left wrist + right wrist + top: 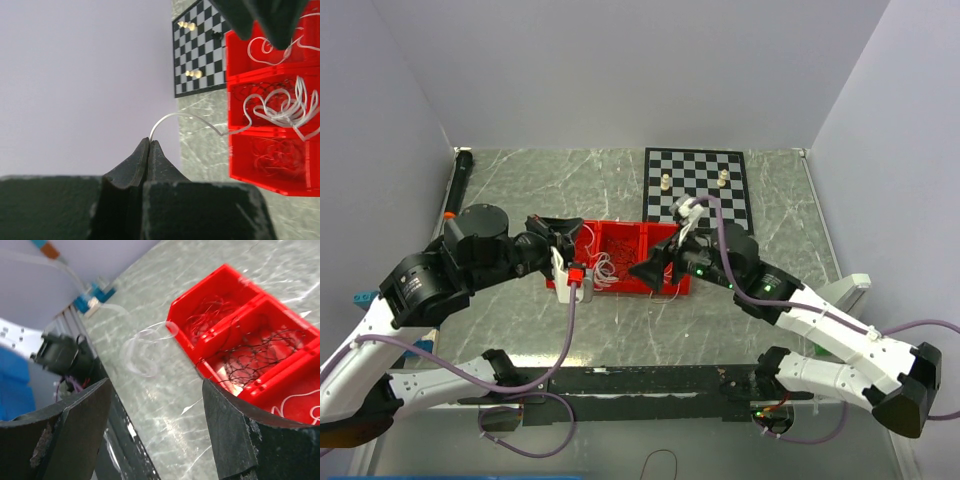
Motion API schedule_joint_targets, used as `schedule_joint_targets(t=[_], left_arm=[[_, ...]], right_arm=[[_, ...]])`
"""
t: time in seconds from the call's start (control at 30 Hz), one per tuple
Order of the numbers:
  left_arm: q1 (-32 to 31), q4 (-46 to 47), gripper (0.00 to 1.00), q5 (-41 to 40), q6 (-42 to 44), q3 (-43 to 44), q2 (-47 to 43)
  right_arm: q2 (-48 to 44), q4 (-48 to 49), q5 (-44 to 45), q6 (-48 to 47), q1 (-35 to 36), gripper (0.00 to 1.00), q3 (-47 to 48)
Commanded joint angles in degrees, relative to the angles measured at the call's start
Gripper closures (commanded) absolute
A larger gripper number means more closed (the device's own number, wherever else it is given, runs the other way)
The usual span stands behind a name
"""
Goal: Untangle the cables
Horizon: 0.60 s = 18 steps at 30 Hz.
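The cables lie in a red bin (233, 100) with three compartments, standing on the grey marbled table (540, 190). A white cable bunch (280, 107) shows over the bin's middle compartment in the left wrist view; I cannot tell whether it rests there or hangs lifted. One white strand (185, 116) leaves this bunch, crosses the bin's wall and arcs out to the left pincer (150, 142), whose fingers are pressed together on the strand's end, outside the bin.

In the right wrist view, black cables (255, 347) fill the bin's middle compartment. Thin red cables (205, 315) lie in the end compartment beyond it. A bit of white wire (300, 405) shows in the end compartment nearest that camera. A pale loop (145, 352) shows just beside the bin's corner, too blurred to tell whether it touches the table.

The right pincer (156, 390) has its fingers wide apart with nothing between them. From above it sits over the end of the bin opposite the left pincer.

Past the bin's far side, a black-and-white chessboard (697, 185) lies flat on the table, close to the bin, with two pale chess pieces (665, 183) standing on it.
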Motion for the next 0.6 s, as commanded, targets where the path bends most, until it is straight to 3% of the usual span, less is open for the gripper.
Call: schedule_joint_targets(t=[0.0, 0.2, 0.57], left_arm=[[-0.4, 3.3, 0.99, 0.9, 6.0, -0.7, -1.5], [-0.6, 6.2, 0.99, -0.2, 14.7, -6.8, -5.7], [-0.7, 9.6, 0.99, -0.9, 23.5, -15.1, -11.4]], right_arm=[[0.6, -2.0, 4.2, -2.8, 1.8, 0.21, -0.5], [-0.2, -11.0, 20.0, 1.4, 1.9, 0.2, -6.9], [3.8, -16.1, 23.6, 11.8, 2.2, 0.29, -14.6]])
